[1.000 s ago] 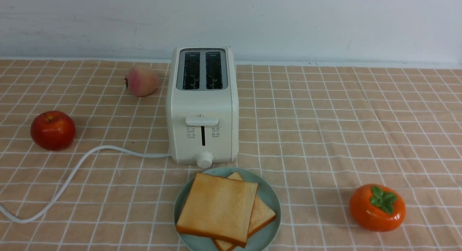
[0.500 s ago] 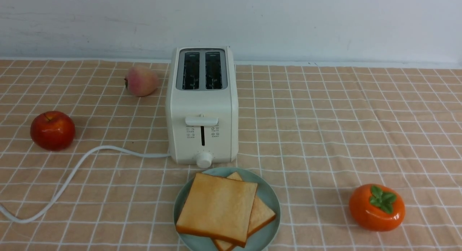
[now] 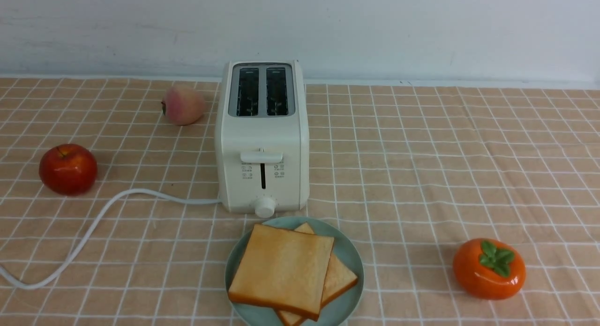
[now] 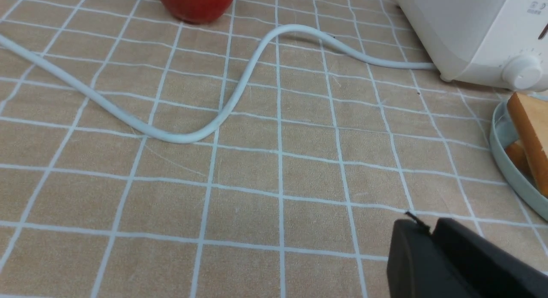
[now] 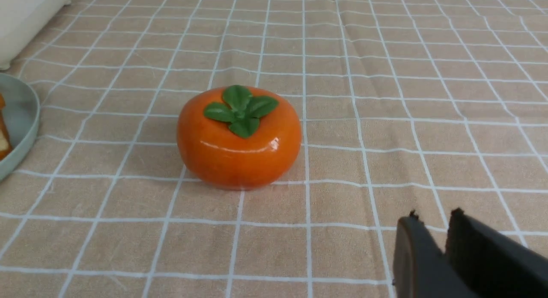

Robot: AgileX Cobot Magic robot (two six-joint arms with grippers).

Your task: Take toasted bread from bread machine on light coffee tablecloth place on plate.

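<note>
Checked tablecloth [image 3: 422, 176] bears plate [image 3: 349, 255] with toasted bread [image 3: 281, 267]; left arm's fingers [image 4: 432, 229] [image 5: 432, 229] shut, right arm's part open.

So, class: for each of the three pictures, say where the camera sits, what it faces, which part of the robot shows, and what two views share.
Front: on the robot's side between the arms, facing toaster, toast on plate; no robot part shows.
Left wrist: low over the cloth, facing cord and apple; left gripper shows.
Right wrist: low, facing persimmon; right gripper shows.
Shared: both wrist views catch the plate's rim.
</note>
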